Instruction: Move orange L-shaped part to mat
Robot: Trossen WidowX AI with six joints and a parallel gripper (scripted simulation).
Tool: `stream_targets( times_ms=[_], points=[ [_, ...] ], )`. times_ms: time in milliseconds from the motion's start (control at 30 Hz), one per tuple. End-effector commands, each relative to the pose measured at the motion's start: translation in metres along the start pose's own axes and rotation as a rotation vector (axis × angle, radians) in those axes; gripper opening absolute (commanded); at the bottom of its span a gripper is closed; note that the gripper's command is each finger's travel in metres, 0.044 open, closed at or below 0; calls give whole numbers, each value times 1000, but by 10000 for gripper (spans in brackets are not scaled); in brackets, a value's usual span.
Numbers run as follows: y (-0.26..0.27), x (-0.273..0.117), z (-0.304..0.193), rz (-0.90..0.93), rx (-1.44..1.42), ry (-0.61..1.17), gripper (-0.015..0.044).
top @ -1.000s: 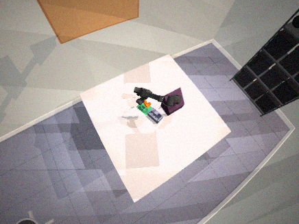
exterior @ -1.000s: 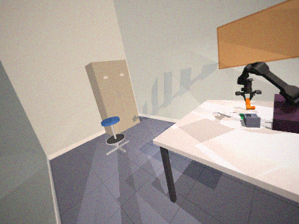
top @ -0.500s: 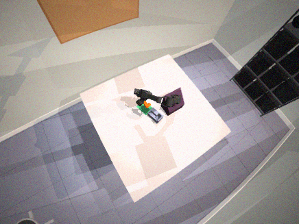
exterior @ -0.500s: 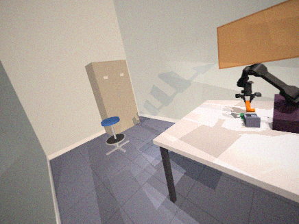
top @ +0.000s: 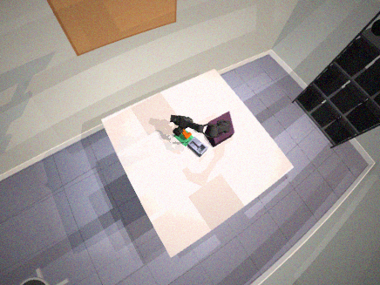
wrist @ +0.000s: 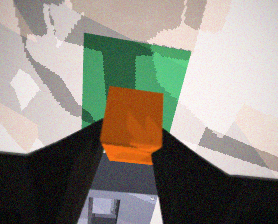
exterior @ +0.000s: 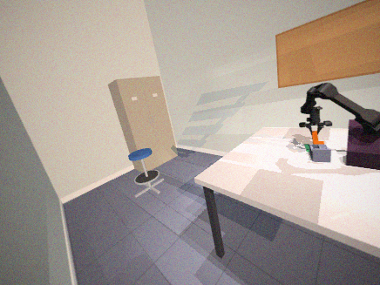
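The orange L-shaped part [top: 187,133] [exterior: 315,137] [wrist: 132,117] hangs upright, its short leg at the bottom, pointing toward the tray side in the exterior view. My gripper [exterior: 315,130] [wrist: 130,128] points down and is shut on the upper end of the orange part. In the wrist view the part covers some of the green mat [top: 181,139] [exterior: 308,147] [wrist: 93,67]. The grey tray [exterior: 322,155] [wrist: 135,206] [top: 200,150] lies right beside the mat, its pocket empty. The gap between the part's lower end and the mat is hard to tell.
The arm is mounted on a purple block [top: 230,121] [exterior: 363,152] near the tray, on the pale table [top: 152,189] [exterior: 270,176]. A blue-topped stool [exterior: 140,154] and a tan cabinet [exterior: 141,119] stand away from the table.
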State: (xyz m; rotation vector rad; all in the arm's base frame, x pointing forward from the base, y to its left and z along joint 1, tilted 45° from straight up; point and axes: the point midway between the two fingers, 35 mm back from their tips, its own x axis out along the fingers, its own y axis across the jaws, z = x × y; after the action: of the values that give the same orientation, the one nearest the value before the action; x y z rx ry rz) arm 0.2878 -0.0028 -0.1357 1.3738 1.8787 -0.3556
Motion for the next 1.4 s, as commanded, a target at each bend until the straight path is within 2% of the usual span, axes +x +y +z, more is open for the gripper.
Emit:
stream_targets(
  times_ms=[0, 433, 833, 1167, 1333, 1367],
  points=[
    [-1, 7, -1, 2, 7, 6, 0],
    [-1, 28, -1, 3, 7, 7, 0],
    [-1, 29, -1, -1, 3, 4, 0],
    [-1, 25, -1, -1, 3, 4, 262],
    [1, -32, 2, 0, 7, 1, 394],
    [0, -47, 1, 1, 7, 2, 400]
  ],
)
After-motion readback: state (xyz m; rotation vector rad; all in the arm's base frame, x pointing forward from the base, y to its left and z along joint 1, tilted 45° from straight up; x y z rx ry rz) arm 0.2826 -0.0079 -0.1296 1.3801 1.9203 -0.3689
